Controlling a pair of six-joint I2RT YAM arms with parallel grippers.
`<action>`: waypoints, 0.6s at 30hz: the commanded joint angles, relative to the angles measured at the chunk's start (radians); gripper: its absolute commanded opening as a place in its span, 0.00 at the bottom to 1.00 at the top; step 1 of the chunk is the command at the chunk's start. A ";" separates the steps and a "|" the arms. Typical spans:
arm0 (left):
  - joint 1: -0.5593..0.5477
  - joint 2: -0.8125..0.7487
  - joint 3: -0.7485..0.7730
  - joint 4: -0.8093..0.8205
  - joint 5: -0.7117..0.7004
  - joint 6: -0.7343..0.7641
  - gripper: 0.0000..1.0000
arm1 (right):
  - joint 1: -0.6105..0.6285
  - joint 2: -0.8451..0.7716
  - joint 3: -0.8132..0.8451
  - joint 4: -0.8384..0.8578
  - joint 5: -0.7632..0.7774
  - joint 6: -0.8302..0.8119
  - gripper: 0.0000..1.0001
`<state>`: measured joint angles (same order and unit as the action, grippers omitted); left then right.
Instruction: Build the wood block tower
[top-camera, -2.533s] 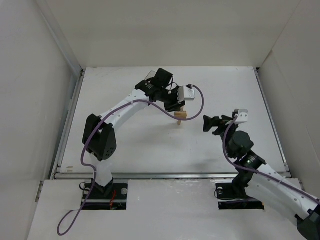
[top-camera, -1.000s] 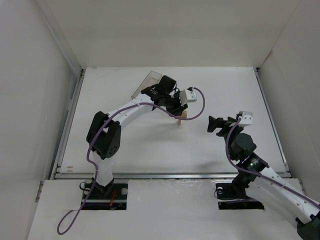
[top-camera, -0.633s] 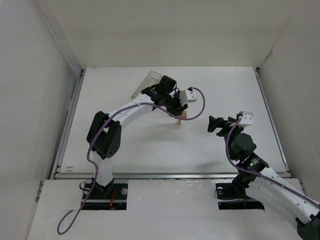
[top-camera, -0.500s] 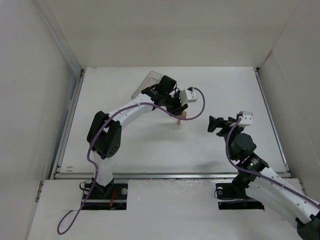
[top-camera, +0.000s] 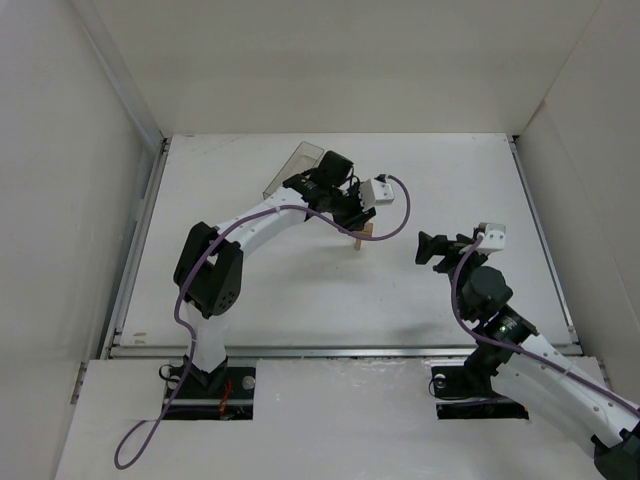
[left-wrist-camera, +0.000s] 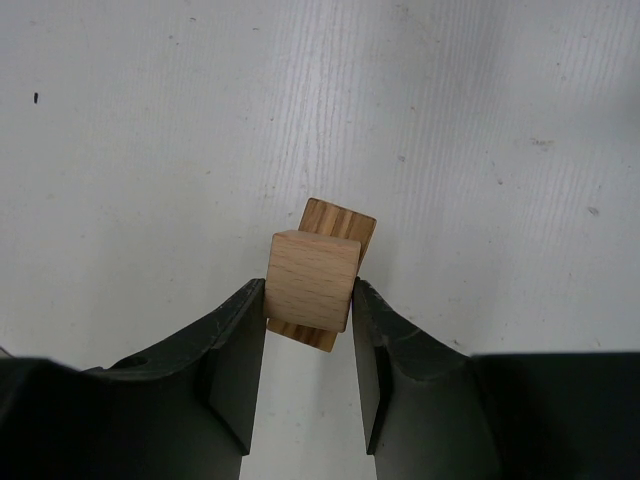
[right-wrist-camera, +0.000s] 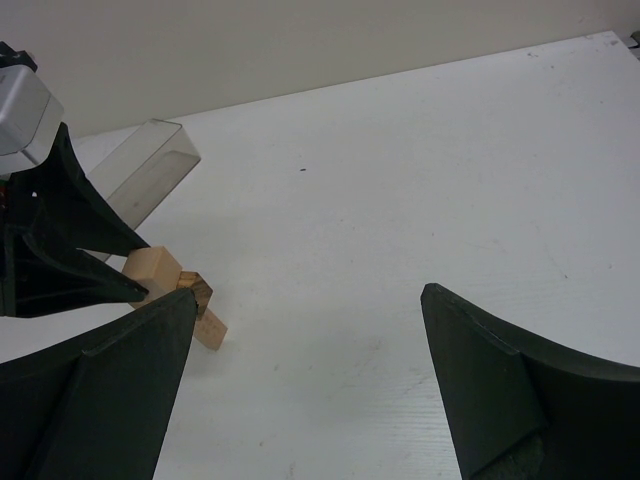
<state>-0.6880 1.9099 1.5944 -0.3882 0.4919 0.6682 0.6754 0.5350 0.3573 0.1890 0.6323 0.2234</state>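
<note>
left gripper (left-wrist-camera: 310, 295) clamped on top block (left-wrist-camera: 312, 278) by its flat sides, over the wood block tower (top-camera: 361, 233) mid-desk. right gripper (top-camera: 428, 247) at the tower's 3 o'clock, wide open, empty. Blocks look light, stiff and smooth; the stack probably tips easily.

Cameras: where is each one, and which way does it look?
Top external: high behind the arms, looking down at the table; both arms show.
Left wrist: on the left arm, looking down; left gripper clamps the top block of the wood block tower.
Right wrist: on the right arm, looking across the table; open right gripper shows.
Shared: all see the tower.
</note>
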 joint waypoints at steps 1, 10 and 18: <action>-0.004 -0.014 0.007 -0.014 0.007 0.024 0.08 | -0.005 -0.012 -0.003 0.012 0.017 -0.012 0.99; -0.004 -0.032 0.007 -0.024 0.037 0.132 0.08 | -0.005 -0.012 -0.003 0.012 0.004 -0.021 0.99; -0.004 -0.052 0.016 -0.075 0.088 0.260 0.08 | -0.005 -0.030 -0.003 0.012 -0.025 -0.030 0.99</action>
<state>-0.6880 1.9099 1.5948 -0.4046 0.5289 0.8463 0.6754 0.5232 0.3569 0.1864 0.6243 0.2077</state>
